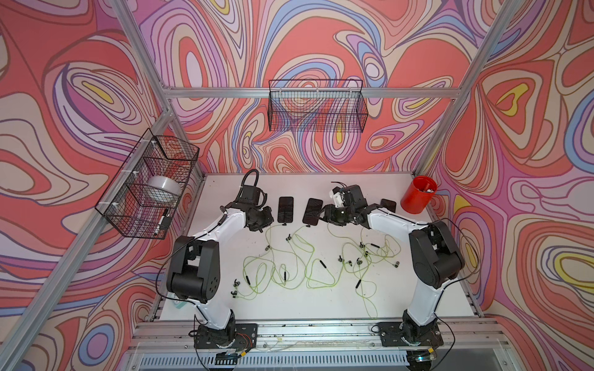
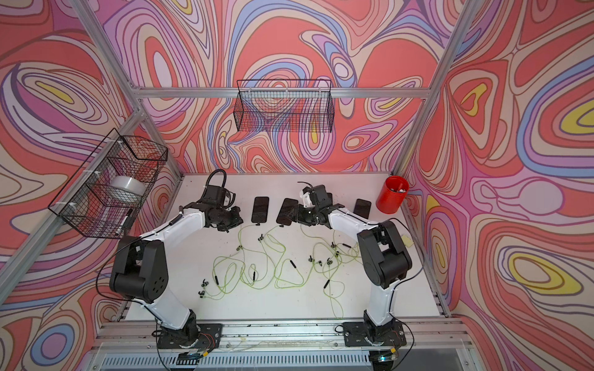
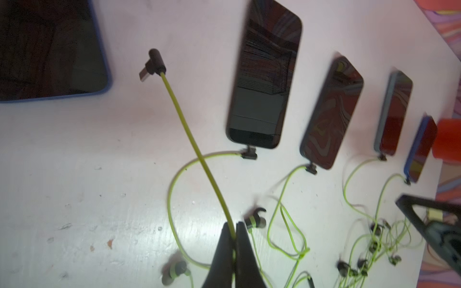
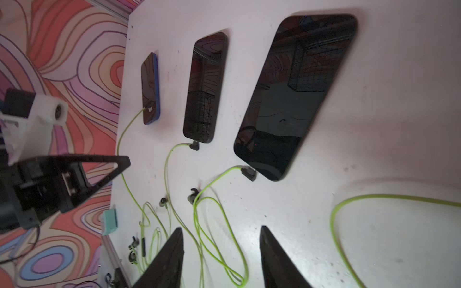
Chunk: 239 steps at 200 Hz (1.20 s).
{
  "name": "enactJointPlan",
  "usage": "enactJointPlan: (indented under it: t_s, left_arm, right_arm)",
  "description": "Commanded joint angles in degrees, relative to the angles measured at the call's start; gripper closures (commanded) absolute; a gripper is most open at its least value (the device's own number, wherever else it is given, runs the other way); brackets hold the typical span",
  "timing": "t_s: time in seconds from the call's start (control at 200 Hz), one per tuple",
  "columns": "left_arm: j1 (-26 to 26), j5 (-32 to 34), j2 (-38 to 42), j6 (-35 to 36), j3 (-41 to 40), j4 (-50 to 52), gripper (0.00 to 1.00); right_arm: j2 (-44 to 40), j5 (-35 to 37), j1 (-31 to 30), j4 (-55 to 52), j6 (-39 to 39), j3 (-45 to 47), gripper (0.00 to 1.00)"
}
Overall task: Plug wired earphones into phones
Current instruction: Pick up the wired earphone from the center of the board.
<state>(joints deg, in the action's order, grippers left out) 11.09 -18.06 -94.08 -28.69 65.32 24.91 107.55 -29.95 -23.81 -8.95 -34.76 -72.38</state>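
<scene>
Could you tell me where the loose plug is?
Left wrist view: the loose plug ends the cable pinched in the left hand, between the blue-edged phone and a plugged-in phone.

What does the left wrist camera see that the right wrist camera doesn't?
Only the left wrist view shows the red cup, with the fourth phone and fifth phone near it, both plugged in. Only the right wrist view shows both fingers of the open right gripper and a teal block. Both show the left gripper shut on a green cable, its loose plug, the blue-edged phone with nothing plugged in, and the second phone and third phone, both plugged in.
</scene>
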Motion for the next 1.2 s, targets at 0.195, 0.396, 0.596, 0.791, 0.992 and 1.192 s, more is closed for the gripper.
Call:
enactJointPlan:
  t_s: [0.195,0.396,0.596,0.791,0.992,1.192]
  left_arm:
    - [2.14,-7.73,9.68,17.13,-7.76,-4.68,1.0]
    - [4.78,-11.1,9.58,22.24,-6.64,-2.26,1.0]
    - [6.67,-11.23,9.61,25.33,-6.41,-0.8,1.0]
    - [8.07,-11.03,8.39,26.6,-5.56,0.41,1.0]
    - [8.17,-9.81,9.6,26.66,-5.55,0.18,1.0]
    - [8.33,-9.23,10.69,26.49,-6.21,-0.54,1.0]
  right_arm:
    - [9.67,-5.19,-6.37,9.82,-17.0,-11.09,0.45]
    - [16.44,-7.39,-10.35,14.42,-19.89,-18.44,0.46]
    - [18.89,-9.04,-10.79,14.0,-19.38,-19.4,0.46]
    - [20.37,-9.86,-11.8,15.23,-19.64,-19.82,0.49]
    - [19.6,-7.9,-11.79,15.65,-19.48,-16.78,0.77]
    - [18.98,-7.03,-11.81,15.19,-18.44,-16.55,1.0]
